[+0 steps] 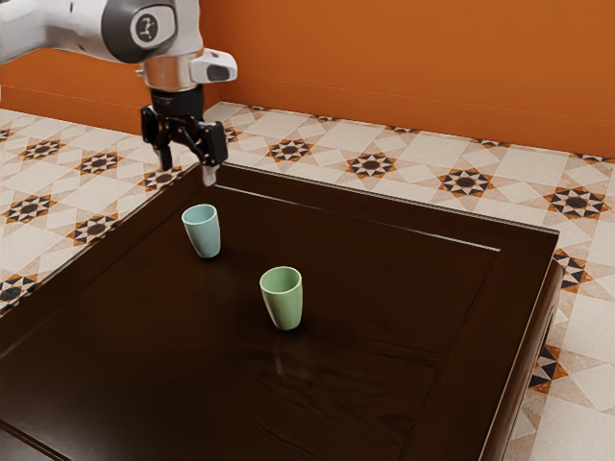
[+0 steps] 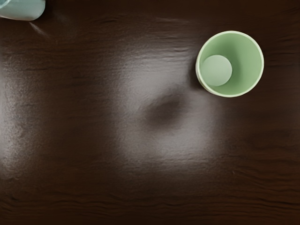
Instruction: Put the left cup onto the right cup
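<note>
Bright, even light over a glossy dark table.

In the exterior view the orange wall [image 1: 432, 48] and patterned floor [image 1: 423, 154] are evenly lit, with no hard shadows. The dark table [image 1: 384, 317] carries a soft sheen. Dim reflections sit at the feet of the blue cup [image 1: 202, 230] and the green cup [image 1: 282, 297], and a pale streak lies on the top toward its far edge. In the wrist view a broad, pale glare spreads across the wood, with a soft dark smudge of shadow in its middle, beside the green cup. The glare fades outward.
</note>
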Controlling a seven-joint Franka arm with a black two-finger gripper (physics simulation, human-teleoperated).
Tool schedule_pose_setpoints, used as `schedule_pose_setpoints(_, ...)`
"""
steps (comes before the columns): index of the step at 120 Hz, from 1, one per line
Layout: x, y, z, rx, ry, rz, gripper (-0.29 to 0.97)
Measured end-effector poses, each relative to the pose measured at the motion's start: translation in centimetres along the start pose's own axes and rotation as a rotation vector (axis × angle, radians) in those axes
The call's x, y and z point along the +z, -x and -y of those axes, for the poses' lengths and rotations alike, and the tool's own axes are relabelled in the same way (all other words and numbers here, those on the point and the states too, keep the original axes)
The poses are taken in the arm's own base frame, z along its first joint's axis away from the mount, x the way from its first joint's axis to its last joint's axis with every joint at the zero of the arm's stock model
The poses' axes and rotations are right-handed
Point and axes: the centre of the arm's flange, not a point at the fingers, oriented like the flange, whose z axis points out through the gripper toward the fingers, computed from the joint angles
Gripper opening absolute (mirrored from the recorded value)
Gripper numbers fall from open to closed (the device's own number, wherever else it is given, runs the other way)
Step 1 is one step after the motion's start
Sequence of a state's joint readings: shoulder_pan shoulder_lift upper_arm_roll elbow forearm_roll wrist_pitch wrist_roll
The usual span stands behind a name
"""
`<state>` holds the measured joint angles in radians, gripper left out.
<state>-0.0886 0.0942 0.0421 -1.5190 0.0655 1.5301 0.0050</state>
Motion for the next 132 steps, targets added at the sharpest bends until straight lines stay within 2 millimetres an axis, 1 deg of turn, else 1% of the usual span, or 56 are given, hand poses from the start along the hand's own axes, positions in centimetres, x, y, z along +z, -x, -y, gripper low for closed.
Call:
schedule_pose_setpoints(22, 0.0, -0.2, 0.5, -0.009, 0.0, -0.011, 0.68)
schedule_pose_setpoints(38, 0.9, -1.1, 0.9, -0.015, 0.001, -0.009, 0.68)
schedule_pose_setpoints(45, 2.0, -2.1, 1.8, -0.031, 0.001, 0.001, 0.68)
schedule_pose_setpoints(61, 4.5, -5.1, 4.5, -0.072, 0.001, 0.013, 0.68)
schedule_pose_setpoints(81, 7.8, -8.4, 7.7, -0.104, 0.009, 0.023, 0.68)
schedule_pose_setpoints(91, 10.2, -9.6, 8.8, -0.109, 0.02, 0.039, 0.68)
schedule_pose_setpoints(113, 14.7, -11.7, 11.0, -0.112, 0.063, 0.05, 0.67)
schedule_pose_setpoints(120, 15.8, -12.3, 11.6, -0.109, 0.074, 0.047, 0.67)
schedule_pose_setpoints(132, 16.7, -13.3, 12.4, -0.097, 0.083, 0.03, 0.67)
